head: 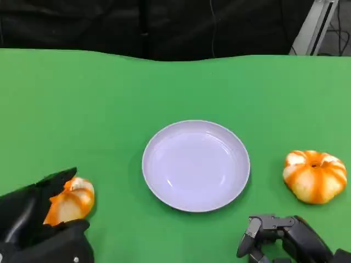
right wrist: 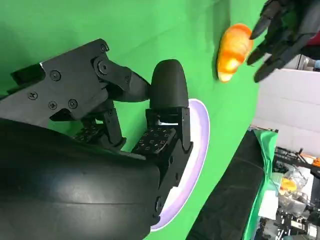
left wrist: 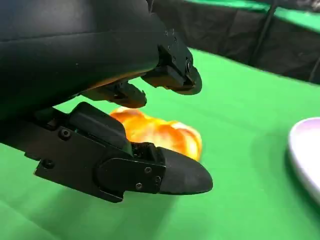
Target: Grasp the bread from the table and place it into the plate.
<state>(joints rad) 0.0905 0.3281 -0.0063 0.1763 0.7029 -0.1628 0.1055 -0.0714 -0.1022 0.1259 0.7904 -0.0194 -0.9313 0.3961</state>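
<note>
The bread [head: 71, 200] is an orange and white bun lying on the green table at the lower left, left of the white plate [head: 194, 164]. My left hand [head: 38, 230] is cupped around it, two fingers above and one below. In the left wrist view the bread [left wrist: 160, 135] sits on the cloth between the spread fingers of that hand [left wrist: 115, 105], with gaps showing. The right wrist view shows the same bread [right wrist: 234, 50] with the left hand's fingers [right wrist: 280, 35] apart beside it. My right hand [head: 285, 238] hovers near the front edge, right of the plate, holding nothing.
A second orange and white bun [head: 315, 175] lies right of the plate, just beyond my right hand. The plate's rim [left wrist: 305, 155] shows past the left hand. Black cloth runs along the table's far edge, with a metal stand [head: 318, 24] at the back right.
</note>
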